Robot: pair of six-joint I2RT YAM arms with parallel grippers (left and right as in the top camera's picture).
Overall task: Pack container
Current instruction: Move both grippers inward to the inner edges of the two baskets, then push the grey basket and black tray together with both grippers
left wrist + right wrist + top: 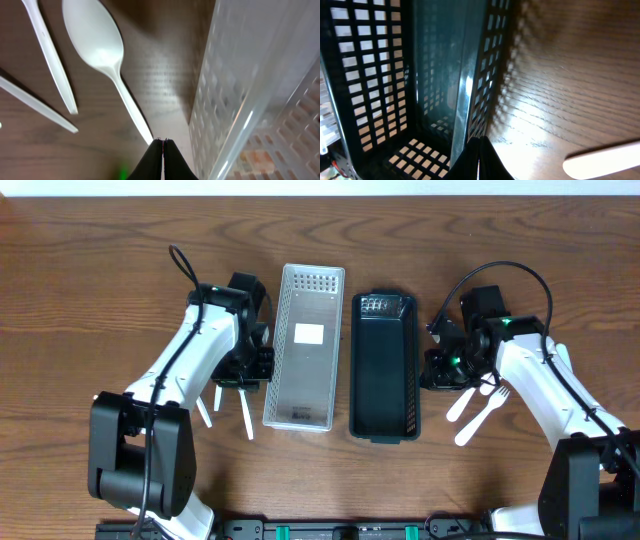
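A clear perforated basket [305,345] and a black mesh basket [383,365] stand side by side mid-table. My left gripper [248,372] is shut just left of the clear basket. In the left wrist view its fingertips [163,141] meet at the handle end of a white plastic spoon [97,45], with the clear basket's wall [235,95] on the right. I cannot see the handle between the fingers. My right gripper [440,368] is shut beside the black basket's right wall [480,75], fingertips [480,142] low over the table. Both baskets look empty.
Two more white utensils [50,65] lie left of the spoon, also visible in the overhead view [245,415]. A white spoon [465,400] and fork [488,408] lie right of the black basket. One utensil end [600,160] shows in the right wrist view.
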